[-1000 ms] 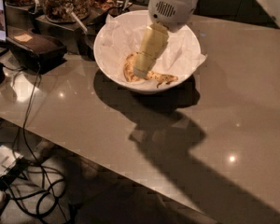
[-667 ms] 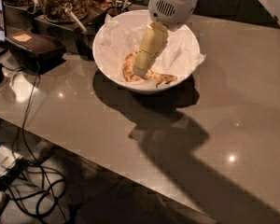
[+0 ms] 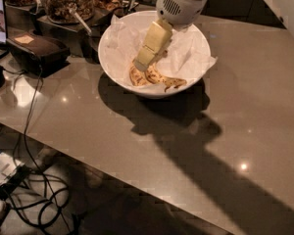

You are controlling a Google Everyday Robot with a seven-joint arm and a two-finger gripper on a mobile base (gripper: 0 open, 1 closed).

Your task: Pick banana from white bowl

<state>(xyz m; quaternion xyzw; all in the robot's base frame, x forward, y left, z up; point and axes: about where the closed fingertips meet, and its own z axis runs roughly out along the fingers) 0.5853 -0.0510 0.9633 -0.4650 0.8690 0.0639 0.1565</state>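
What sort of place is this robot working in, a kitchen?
Probably an office snack corner or break area. Glass jars of nuts stand at the back of a grey counter near a white bowl holding a banana, where the gripper reaches in; cables lie on the floor below.

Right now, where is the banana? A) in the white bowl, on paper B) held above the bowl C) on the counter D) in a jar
A: the banana lies on the paper in the white bowl, the gripper down at it.
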